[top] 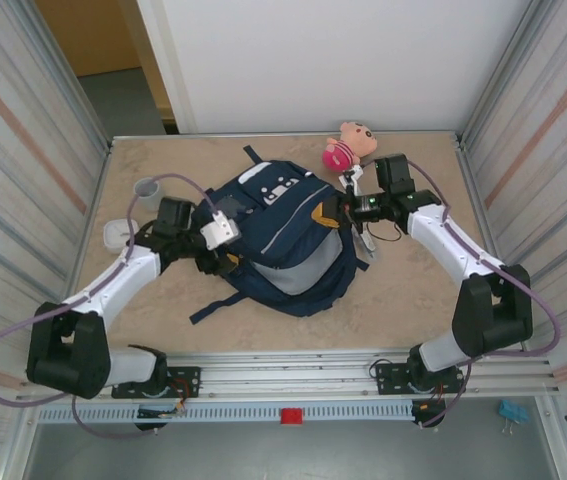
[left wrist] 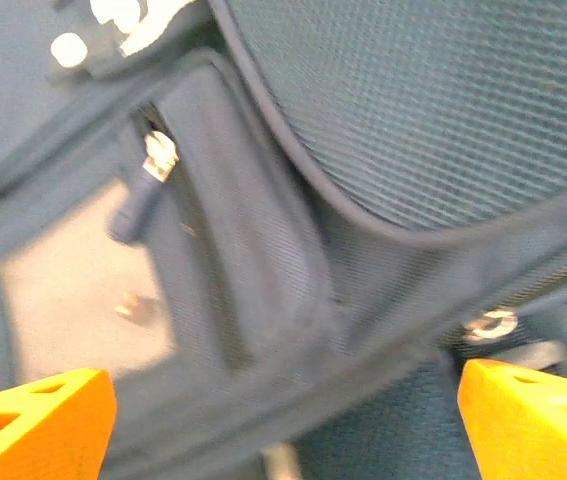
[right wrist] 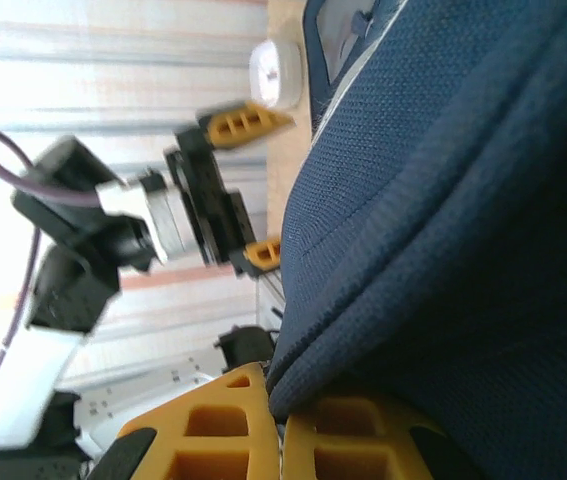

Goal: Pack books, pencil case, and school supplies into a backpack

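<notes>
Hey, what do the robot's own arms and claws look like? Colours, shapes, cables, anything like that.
The left arm and right arm are white tubular links between chunky black joints, each trailed by a thin purple cable. The left claw and right claw have black bodies and two blocky orange fingers with rectangular cut-outs.

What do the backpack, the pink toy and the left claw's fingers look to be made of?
Backpack: woven navy fabric, matte, visible weave with mesh panels. Pink toy: probably plush, rounded soft shape, too small to be sure. Left claw's fingers: hard orange plastic, likely printed, with moulded hollows.
</notes>
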Motion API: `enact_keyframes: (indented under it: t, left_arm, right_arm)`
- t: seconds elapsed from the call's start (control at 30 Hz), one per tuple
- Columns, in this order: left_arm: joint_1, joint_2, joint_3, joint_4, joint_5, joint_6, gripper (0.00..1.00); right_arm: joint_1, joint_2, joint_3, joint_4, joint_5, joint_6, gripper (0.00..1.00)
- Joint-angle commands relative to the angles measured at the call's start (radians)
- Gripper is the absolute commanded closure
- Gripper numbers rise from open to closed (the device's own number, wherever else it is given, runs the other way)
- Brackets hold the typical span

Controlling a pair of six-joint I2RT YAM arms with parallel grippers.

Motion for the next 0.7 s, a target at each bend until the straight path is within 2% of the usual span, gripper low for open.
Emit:
enact_keyframes:
  t: [0.0, 0.13, 0.23, 0.27, 0.33, 0.43, 0.5, 0.67]
  left_arm:
    - [-0.002, 0.065, 0.046, 0.005, 0.000, 0.170, 0.06]
    - [-0.031, 0.159, 0.060, 0.023, -0.020, 0.273, 0.05]
    - [-0.057, 0.243, 0.094, -0.051, -0.053, 0.335, 0.13]
    - [-0.063, 0.260, 0.094, -0.053, -0.061, 0.336, 0.24]
    - [-0.076, 0.278, 0.091, -0.054, -0.083, 0.317, 0.59]
    - [-0.088, 0.264, 0.090, -0.117, -0.062, 0.271, 0.89]
    - [-0.103, 0.229, 0.073, -0.157, -0.051, 0.238, 1.00]
    - [-0.144, 0.080, -0.020, -0.183, 0.000, 0.101, 1.00]
  right_arm:
    - [-0.006, 0.022, 0.066, -0.150, -0.104, -0.189, 1.00]
    - [-0.007, 0.049, 0.097, -0.224, -0.121, -0.263, 1.00]
    - [-0.009, 0.086, 0.130, -0.296, -0.130, -0.342, 1.00]
    - [-0.011, 0.100, 0.144, -0.328, -0.127, -0.374, 1.00]
    - [-0.017, 0.124, 0.164, -0.382, -0.113, -0.431, 1.00]
    - [-0.050, 0.156, 0.180, -0.406, -0.061, -0.457, 1.00]
    - [-0.078, 0.176, 0.189, -0.399, -0.022, -0.458, 1.00]
    - [-0.153, 0.221, 0.217, -0.336, 0.035, -0.428, 1.00]
